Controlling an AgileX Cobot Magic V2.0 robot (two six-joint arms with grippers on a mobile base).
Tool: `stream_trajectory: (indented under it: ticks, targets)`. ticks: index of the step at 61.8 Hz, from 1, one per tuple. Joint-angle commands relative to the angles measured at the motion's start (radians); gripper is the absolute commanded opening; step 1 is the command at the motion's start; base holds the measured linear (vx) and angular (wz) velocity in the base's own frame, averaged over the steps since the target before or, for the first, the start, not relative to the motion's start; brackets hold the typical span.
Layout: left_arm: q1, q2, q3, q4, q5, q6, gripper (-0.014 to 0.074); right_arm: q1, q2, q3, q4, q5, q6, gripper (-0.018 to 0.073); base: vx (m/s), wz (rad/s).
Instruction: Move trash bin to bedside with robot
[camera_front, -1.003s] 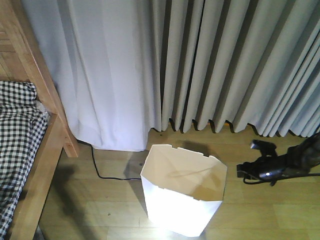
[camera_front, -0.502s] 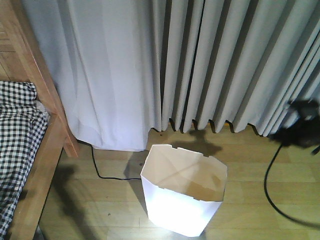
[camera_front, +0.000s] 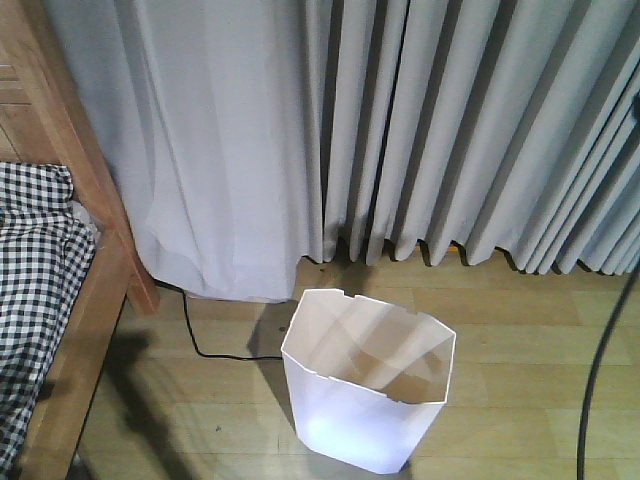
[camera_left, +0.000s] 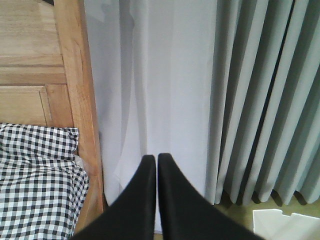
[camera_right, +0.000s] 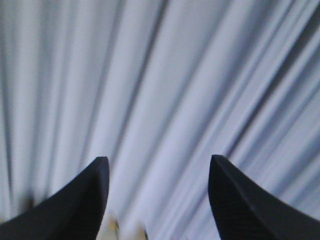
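Observation:
The white trash bin (camera_front: 365, 390) stands upright on the wooden floor, right of the bed, with nothing touching it. Its rim corner shows low right in the left wrist view (camera_left: 285, 225). The bed's light wooden frame (camera_front: 95, 240) and checked bedding (camera_front: 35, 280) fill the left side; both show in the left wrist view too, frame (camera_left: 80, 100) and bedding (camera_left: 40, 185). My left gripper (camera_left: 152, 157) is shut on nothing and points at the curtain. My right gripper (camera_right: 156, 162) is open, facing blurred curtain folds. Neither gripper shows in the front view.
Grey curtains (camera_front: 400, 130) hang across the back down to the floor. A thin black cable (camera_front: 205, 340) lies on the floor between bed leg and bin. Another black cable (camera_front: 600, 370) hangs along the right edge.
The right arm rose from beside the bin and left the front view to the upper right; only its trailing cable remains. The bin has not moved.

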Motion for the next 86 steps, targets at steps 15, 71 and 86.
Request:
stream_trajectory:
  ticks: [15, 71, 86]
  targets:
    - [-0.005, -0.011, 0.029, -0.004, -0.067, -0.009, -0.0006, 0.006, -0.385, 0.202, 0.166, 0.031, 0.001, 0.0412, 0.00, 0.00]
    - [-0.005, -0.010, 0.029, -0.004, -0.067, -0.009, -0.0006, 0.006, -1.049, 0.733, 0.198, 0.066, 0.171, -0.0013, 0.00, 0.00]
    - [-0.005, -0.010, 0.029, -0.004, -0.067, -0.009, -0.0006, 0.006, -1.049, 0.733, 0.210, 0.054, 0.171, -0.0011, 0.00, 0.00]
